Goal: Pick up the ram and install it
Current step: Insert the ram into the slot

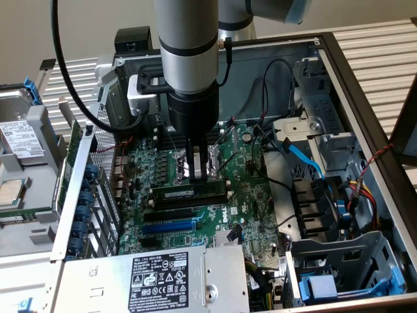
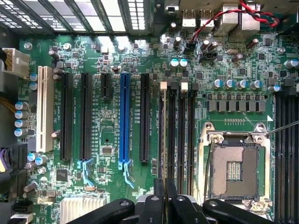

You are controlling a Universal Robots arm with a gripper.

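The ram is a long dark green strip with a small white label. It stands on edge along the black memory slots of the motherboard, beside the CPU socket. In the wrist view the ram is a thin edge-on line over the outermost slot, running back between my fingers. My gripper comes straight down on the strip's top edge near its middle. The gripper is shut on the ram, its two black fingers pressed against either side.
A blue expansion slot and black slots lie beside the memory slots. The power supply borders the board in front. Blue cables and a drive cage stand at the exterior view's right. A hard drive sits outside the case.
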